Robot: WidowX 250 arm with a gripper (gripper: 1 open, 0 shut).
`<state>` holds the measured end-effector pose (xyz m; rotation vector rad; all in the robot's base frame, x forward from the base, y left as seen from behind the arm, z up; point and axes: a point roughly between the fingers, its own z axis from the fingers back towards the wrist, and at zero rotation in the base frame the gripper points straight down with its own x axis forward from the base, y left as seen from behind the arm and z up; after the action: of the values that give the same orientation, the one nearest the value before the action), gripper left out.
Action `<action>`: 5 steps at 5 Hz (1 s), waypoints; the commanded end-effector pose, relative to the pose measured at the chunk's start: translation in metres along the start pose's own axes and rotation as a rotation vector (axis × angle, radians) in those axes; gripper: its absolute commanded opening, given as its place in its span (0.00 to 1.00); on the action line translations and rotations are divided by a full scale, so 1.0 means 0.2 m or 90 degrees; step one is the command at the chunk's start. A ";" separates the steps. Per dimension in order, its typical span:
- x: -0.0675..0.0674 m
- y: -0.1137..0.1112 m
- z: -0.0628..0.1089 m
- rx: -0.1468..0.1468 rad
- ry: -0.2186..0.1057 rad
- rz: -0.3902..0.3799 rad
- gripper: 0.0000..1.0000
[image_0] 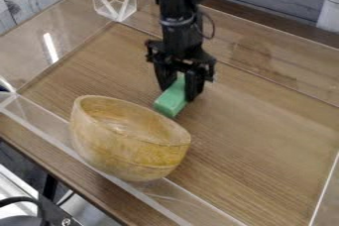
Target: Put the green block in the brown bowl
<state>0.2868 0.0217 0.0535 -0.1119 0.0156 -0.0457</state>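
Note:
The green block [171, 102] is a bright green bar held between the black fingers of my gripper [179, 88], which is shut on its upper part. Its lower end hangs just past the far right rim of the brown bowl [127, 157]. The block looks raised slightly off the wooden table. The bowl is wide, light wood with visible grain, and stands at the front left with nothing inside it. My black arm rises straight up from the gripper toward the top of the view.
Low clear acrylic walls [40, 136] fence the wooden tabletop [265, 121] on all sides. A clear plastic bracket [117, 2] stands at the back left. A wooden-slat backdrop lies behind the table.

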 end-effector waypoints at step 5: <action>0.04 0.08 0.36 -0.004 -0.126 0.018 0.00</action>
<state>0.2946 0.0440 0.1053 -0.1336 -0.1195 0.0001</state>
